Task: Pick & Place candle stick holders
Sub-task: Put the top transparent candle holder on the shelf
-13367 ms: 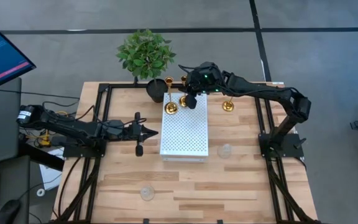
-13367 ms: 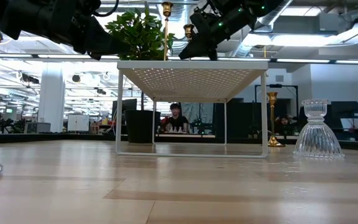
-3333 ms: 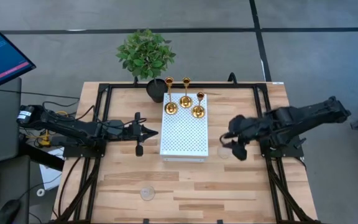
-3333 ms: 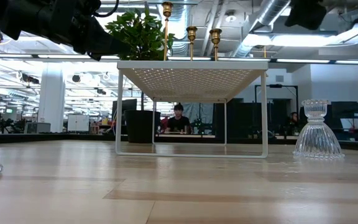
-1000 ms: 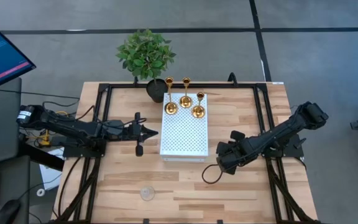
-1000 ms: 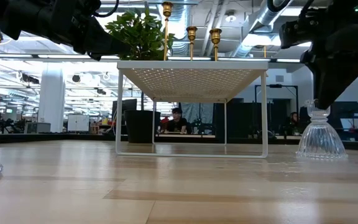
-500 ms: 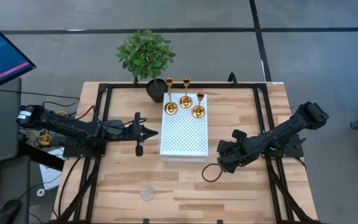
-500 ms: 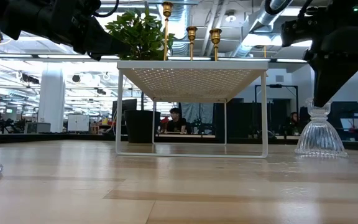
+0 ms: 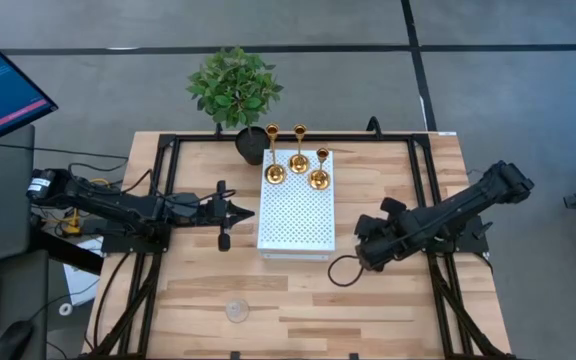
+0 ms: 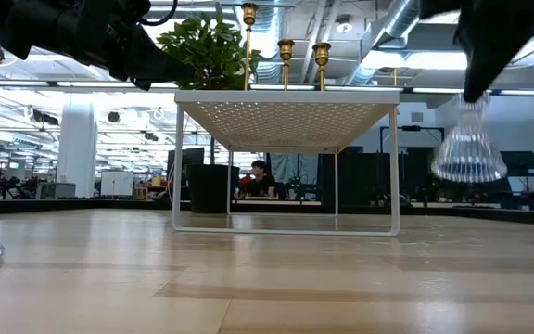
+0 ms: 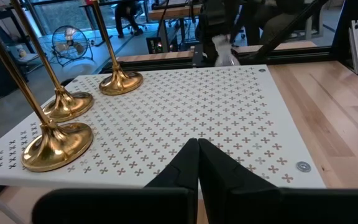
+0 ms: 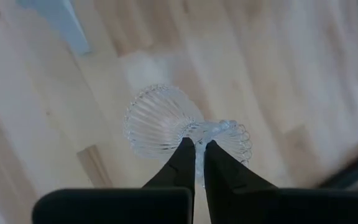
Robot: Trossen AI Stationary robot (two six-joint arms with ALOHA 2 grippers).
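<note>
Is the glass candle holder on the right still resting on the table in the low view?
No: the glass candle holder hangs clear above the table, held by the right gripper.

Grey floor [image 9: 468, 90], exposed ceiling ducts [image 10: 406, 19]

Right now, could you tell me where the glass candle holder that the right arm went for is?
The glass candle holder hangs clear of the table in the right gripper, to the right of the white board in the low view.

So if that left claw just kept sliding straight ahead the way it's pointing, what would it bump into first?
Probably nothing on the white board: the left gripper points across its bare surface, the gold holders off to one side. Height is unclear.
</note>
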